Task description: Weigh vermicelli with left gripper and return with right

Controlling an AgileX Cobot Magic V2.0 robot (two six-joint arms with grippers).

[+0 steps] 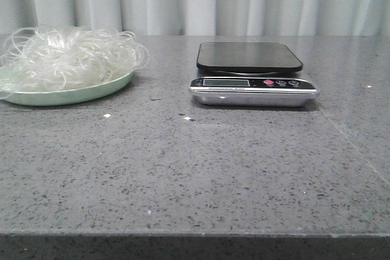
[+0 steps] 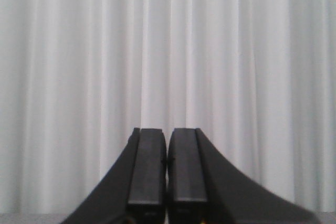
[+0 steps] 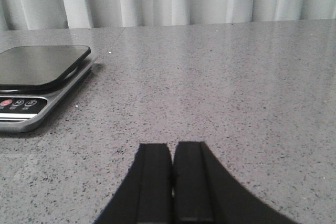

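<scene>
On the worktop (image 1: 183, 168), vermicelli (image 1: 70, 53) fills the green plate (image 1: 73, 94) beside the scale (image 1: 251, 74), while left pincer (image 2: 167, 174) and right pincer (image 3: 172, 182) sit pressed together, empty.

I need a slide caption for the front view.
Vermicelli heaped on a green plate, left of an empty scale.

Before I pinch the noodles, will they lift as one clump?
Probably mostly: the noodles are a tangle of loose loops, so strands likely drag along. They look light and springy; stray loops overhanging the plate may snag or drop off.
</scene>
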